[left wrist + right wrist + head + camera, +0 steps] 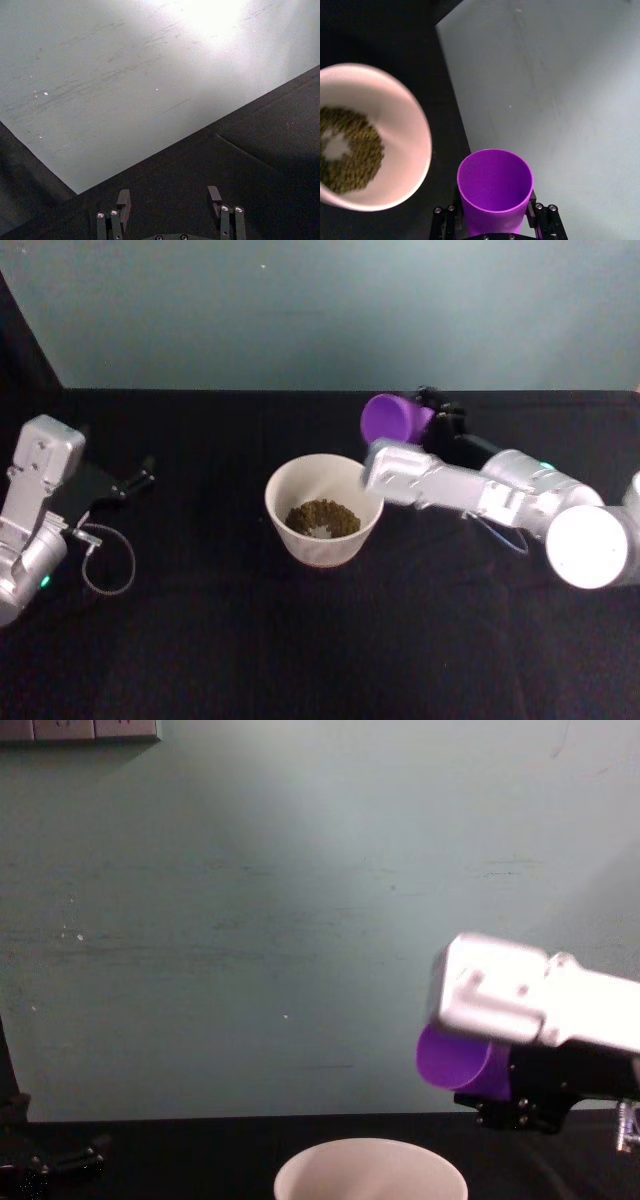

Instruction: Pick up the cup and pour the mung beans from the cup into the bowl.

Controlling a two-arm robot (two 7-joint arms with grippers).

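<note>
The purple cup (393, 417) hangs tipped on its side above the table, just behind and to the right of the bowl (320, 545), its mouth facing the bowl. My right gripper (432, 420) is shut on the cup's body. In the right wrist view the cup (495, 185) looks empty inside. The pale bowl (417, 125) holds a layer of mung beans (357, 157), with a bare patch at its centre. From the chest view the cup (455, 1062) hovers above the bowl's rim (370, 1160). My left gripper (169, 200) rests open at the far left, holding nothing.
Black cloth (300, 660) covers the table, and a pale green wall (320, 310) stands close behind it. The parked left arm (35, 510) with a looped cable (108, 565) sits at the left. The right arm (500, 495) stretches across beside the bowl.
</note>
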